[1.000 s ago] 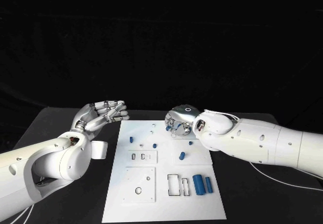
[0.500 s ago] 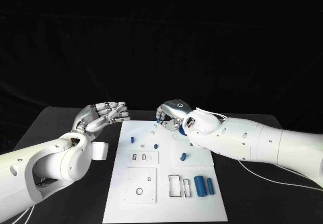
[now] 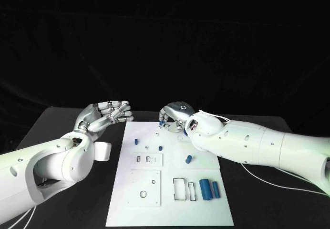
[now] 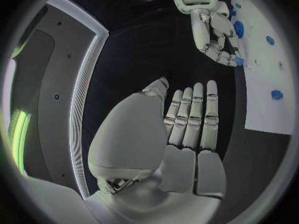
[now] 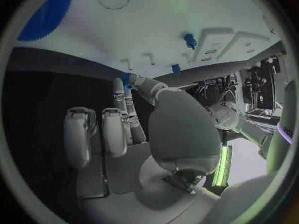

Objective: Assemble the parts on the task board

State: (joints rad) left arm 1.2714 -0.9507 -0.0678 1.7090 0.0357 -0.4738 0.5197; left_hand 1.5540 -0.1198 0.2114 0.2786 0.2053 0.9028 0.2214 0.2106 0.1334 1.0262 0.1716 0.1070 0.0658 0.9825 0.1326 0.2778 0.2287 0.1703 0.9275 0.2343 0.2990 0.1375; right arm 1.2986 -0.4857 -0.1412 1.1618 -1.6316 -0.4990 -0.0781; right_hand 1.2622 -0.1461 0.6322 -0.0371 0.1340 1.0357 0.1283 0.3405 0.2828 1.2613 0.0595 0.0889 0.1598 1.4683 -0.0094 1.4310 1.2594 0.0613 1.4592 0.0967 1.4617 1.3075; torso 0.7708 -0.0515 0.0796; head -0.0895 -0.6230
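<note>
Right hand [image 3: 174, 117]: moved a little way over the board [image 3: 172, 200] since a second ago — apparently pinching a small blue part [image 5: 127, 79], ready for placing.
Left hand [image 3: 104, 116]: unmoved — fingers apart, empty.

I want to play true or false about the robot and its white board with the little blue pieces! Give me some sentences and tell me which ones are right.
1. The right hand pinches a small blue part at its fingertips. True.
2. The left hand holds a blue part. False: it holds nothing; its fingers are curled in, beside the task board.
3. Two blue cylinders lie side by side near the board's near right corner. True.
4. The task board is black. False: it is white, on a black table.
5. The right hand is above the board's far end. True.
</note>
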